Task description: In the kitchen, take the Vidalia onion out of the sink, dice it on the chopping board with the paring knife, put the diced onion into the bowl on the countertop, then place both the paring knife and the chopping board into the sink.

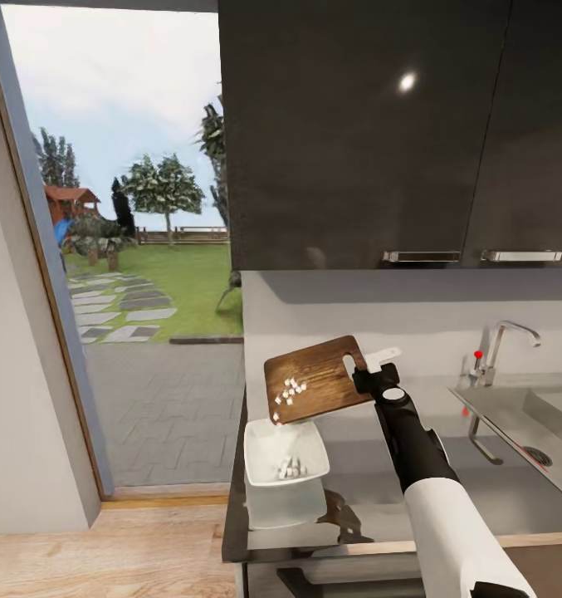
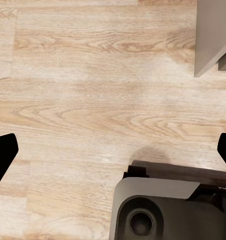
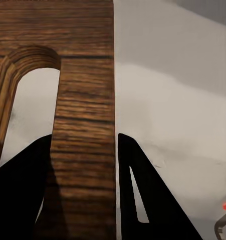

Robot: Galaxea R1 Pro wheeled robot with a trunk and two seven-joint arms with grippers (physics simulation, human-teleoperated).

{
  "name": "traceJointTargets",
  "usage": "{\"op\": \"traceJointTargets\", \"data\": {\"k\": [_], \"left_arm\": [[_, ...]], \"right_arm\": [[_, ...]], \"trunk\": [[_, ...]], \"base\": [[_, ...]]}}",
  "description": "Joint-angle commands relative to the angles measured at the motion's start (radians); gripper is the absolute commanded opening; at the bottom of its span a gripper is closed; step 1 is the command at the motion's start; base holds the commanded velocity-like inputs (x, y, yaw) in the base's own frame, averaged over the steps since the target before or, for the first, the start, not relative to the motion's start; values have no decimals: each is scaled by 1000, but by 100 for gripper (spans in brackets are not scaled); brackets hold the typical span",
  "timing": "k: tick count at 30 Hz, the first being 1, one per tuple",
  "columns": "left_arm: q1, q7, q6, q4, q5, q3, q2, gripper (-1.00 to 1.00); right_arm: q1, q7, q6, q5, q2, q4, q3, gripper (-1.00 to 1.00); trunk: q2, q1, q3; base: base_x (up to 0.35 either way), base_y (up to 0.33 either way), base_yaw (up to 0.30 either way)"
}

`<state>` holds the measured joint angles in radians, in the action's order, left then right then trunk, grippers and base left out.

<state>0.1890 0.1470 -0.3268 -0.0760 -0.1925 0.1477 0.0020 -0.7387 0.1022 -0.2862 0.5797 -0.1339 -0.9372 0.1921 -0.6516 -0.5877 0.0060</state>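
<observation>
Right gripper [image 1: 372, 375]: your fingers are clamped on the chopping board [image 1: 318, 379] at its handle-slot end; in the right wrist view one black finger [image 3: 143, 200] sits on each side of the strip of wood [image 3: 85, 125] beside the slot.
Board attitude: you hold it off the countertop [image 1: 480, 490], tilted, its long axis running away from your gripper toward the bowl [image 1: 285, 472], the far corner lowest.
Board direction: the slot end points back at your gripper and the sink [image 1: 530, 419]; the free end points down and out over the bowl.
Diced onion [image 1: 287, 392]: a small cluster of white cubes lies on the board face, past your fingers toward the low end; one or two cubes sit at the lower edge.
Bowl: it stands on the countertop just below the board's low corner, away from your gripper on the side opposite the sink; more white cubes lie inside it.
Sink: it lies on the other side of your right arm from the bowl, well apart from the board, with the chrome tap [image 1: 503, 345] and its small red knob [image 1: 478, 355] behind the basin.
Left gripper [image 2: 113, 150]: your fingers stand wide apart, holding nothing, with the wooden floor [image 2: 92, 100] beyond them and part of the robot's base [image 2: 158, 207] close by.
</observation>
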Motion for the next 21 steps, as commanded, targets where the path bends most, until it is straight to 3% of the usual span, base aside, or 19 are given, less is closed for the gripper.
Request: {"op": "traceJointTargets", "data": {"k": [1, 21], "left_arm": [[1, 0, -6, -4, -8, 9, 0, 100], [1, 0, -8, -4, -8, 9, 0, 100]], "right_arm": [[0, 8, 5, 11, -1, -2, 4, -100], [-1, 5, 24, 11, 4, -2, 4, -100]], "trunk": [[0, 0, 0], [0, 0, 0]], "base": [[0, 0, 0], [0, 0, 0]]}}
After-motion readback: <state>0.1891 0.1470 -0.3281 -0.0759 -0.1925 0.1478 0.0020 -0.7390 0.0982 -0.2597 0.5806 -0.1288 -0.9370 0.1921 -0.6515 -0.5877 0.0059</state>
